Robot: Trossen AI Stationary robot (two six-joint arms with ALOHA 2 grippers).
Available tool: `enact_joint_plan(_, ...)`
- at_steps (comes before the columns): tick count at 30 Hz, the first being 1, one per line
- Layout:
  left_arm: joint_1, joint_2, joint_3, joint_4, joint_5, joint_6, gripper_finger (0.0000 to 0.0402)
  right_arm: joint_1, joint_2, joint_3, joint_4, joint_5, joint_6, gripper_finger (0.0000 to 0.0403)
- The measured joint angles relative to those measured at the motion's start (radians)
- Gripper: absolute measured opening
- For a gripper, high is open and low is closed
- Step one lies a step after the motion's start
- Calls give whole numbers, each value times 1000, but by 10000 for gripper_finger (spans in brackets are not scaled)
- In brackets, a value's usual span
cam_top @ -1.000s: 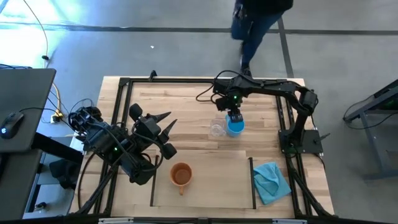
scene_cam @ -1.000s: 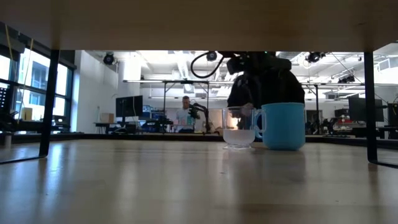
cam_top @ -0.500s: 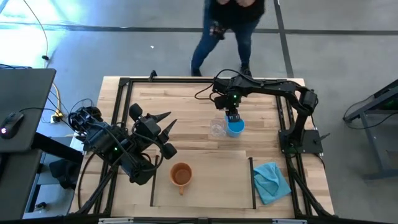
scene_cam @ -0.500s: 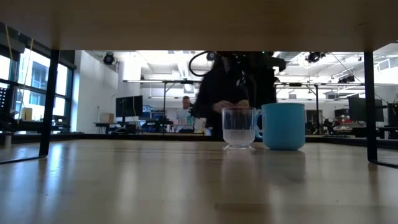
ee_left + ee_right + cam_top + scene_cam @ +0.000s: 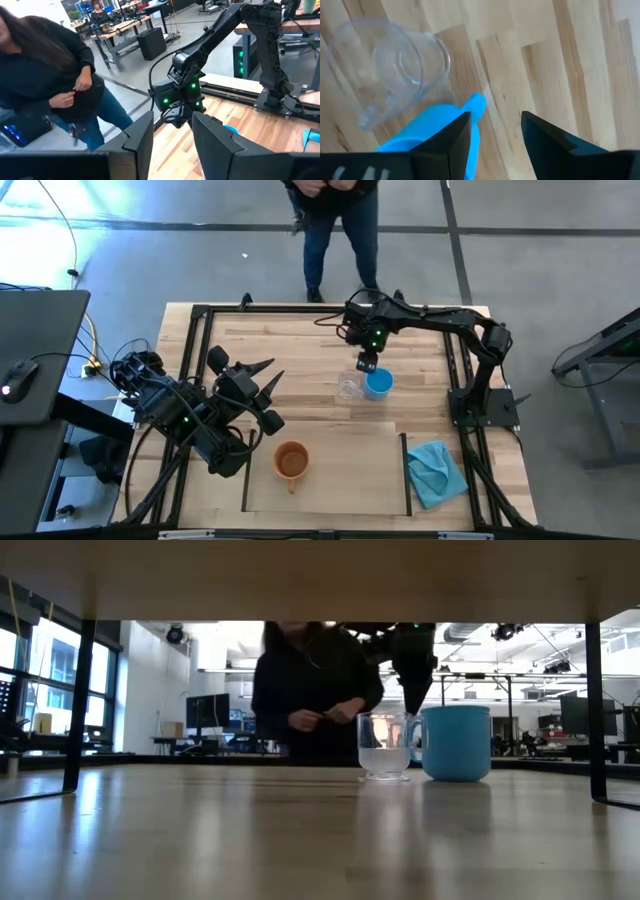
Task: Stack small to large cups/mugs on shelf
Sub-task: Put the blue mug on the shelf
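Observation:
The bright blue mug (image 5: 379, 384) and the clear glass cup (image 5: 348, 388) stand side by side on their bases on the tabletop, right of centre. Both also show in the low view, the mug (image 5: 456, 742) and the cup (image 5: 384, 745). The orange mug (image 5: 291, 461) stands on the left part of the pale shelf panel (image 5: 340, 480). My right gripper (image 5: 366, 363) points down, open, just above the gap between cup and mug. In its wrist view the blue handle (image 5: 476, 102) lies beside one finger (image 5: 455, 137). My left gripper (image 5: 268, 385) waits open, raised over the table's left side.
A teal cloth (image 5: 436, 472) lies at the near right, outside the shelf's black strip (image 5: 405, 475). The black metal frame (image 5: 190, 380) runs around the table. A person (image 5: 335, 230) stands just beyond the far edge.
My right gripper has rolled about its downward axis and shifted a little off the blue mug toward the glass cup and the far edge, its fingers staying apart. The person behind the table has walked toward the left. The cups have kept still.

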Motion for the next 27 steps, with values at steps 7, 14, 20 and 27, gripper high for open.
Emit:
enact_joint_plan(7,0,0,0,0,-1,7,124,12,0,0,21,-4,88,165)
enact_joint_plan(14,0,0,0,0,-1,21,124,14,0,0,22,-1,183,165)
enact_joint_plan(20,0,0,0,0,-1,21,124,14,0,0,7,39,271,165)
enact_joint_plan(27,0,0,0,0,-1,22,124,17,0,-24,-5,29,331,165)
